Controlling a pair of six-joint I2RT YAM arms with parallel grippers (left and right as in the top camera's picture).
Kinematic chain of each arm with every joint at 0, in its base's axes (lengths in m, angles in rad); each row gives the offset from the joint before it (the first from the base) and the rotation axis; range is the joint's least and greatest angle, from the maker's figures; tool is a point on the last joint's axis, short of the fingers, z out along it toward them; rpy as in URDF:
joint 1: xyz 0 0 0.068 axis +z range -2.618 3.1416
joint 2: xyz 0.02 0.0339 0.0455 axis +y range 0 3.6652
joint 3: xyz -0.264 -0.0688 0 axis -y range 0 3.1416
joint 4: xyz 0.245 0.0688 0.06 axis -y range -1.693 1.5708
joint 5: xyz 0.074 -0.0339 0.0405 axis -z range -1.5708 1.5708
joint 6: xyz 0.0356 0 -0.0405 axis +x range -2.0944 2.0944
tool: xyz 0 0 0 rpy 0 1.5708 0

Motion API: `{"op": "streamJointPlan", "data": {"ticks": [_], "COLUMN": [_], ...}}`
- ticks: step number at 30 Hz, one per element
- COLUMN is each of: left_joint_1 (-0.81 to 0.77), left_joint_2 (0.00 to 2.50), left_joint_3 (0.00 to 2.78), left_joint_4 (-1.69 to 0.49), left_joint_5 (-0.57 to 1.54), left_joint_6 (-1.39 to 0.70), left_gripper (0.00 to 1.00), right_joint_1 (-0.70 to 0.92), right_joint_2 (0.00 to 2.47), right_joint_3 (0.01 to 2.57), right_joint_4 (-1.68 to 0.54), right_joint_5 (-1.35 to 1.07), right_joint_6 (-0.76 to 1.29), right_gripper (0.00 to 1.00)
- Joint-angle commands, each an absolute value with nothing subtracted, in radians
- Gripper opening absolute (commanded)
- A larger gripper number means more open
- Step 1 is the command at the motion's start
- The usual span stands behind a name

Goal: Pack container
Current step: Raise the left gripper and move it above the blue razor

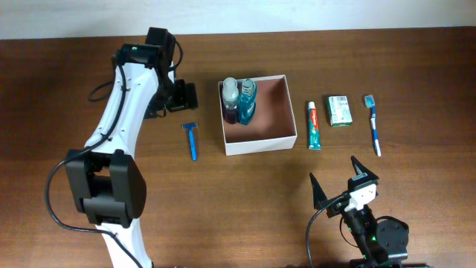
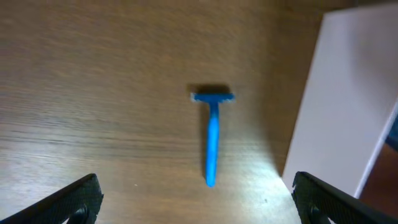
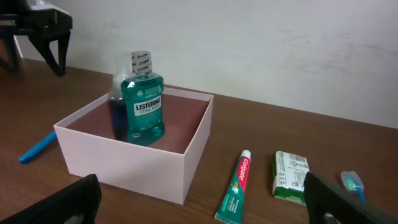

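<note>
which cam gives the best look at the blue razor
The left wrist view: the blue razor lies whole and large mid-frame, with head and handle clear. The overhead view shows it whole but small, left of the container. The right wrist view shows only a blue piece of it past the container's wall.

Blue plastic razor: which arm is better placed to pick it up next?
Left. The left end effector, open, is close to the blue plastic razor, on the same side of the white square box; the right end effector is across the box.
</note>
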State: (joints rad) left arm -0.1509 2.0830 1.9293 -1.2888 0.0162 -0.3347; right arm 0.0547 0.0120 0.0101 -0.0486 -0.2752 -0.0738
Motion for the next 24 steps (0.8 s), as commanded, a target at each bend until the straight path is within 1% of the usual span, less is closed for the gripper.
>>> {"op": "streamJointPlan", "data": {"ticks": [1, 8, 24], "left_joint_1": [-0.119, -0.066, -0.063], "left_joint_2": [2.069, 2.069, 2.069], "left_joint_3": [1.919, 1.919, 1.919], "left_joint_4": [-1.285, -1.282, -1.283], "left_joint_5": [-0.058, -0.076, -0.076], "left_joint_6": [-0.366, -0.367, -0.366], "left_gripper": [1.0, 0.99, 0.99], "right_joint_1": [0.051, 0.051, 0.051], "right_joint_2": [0.005, 0.006, 0.006], "right_joint_3": [0.006, 0.006, 0.006], "right_joint_4": [-0.054, -0.054, -0.051], "right_joint_5": [-0.278, -0.278, -0.278], "right_joint_6": [-0.063, -0.063, -0.062], "right_gripper": [0.99, 0.99, 0.99]}}
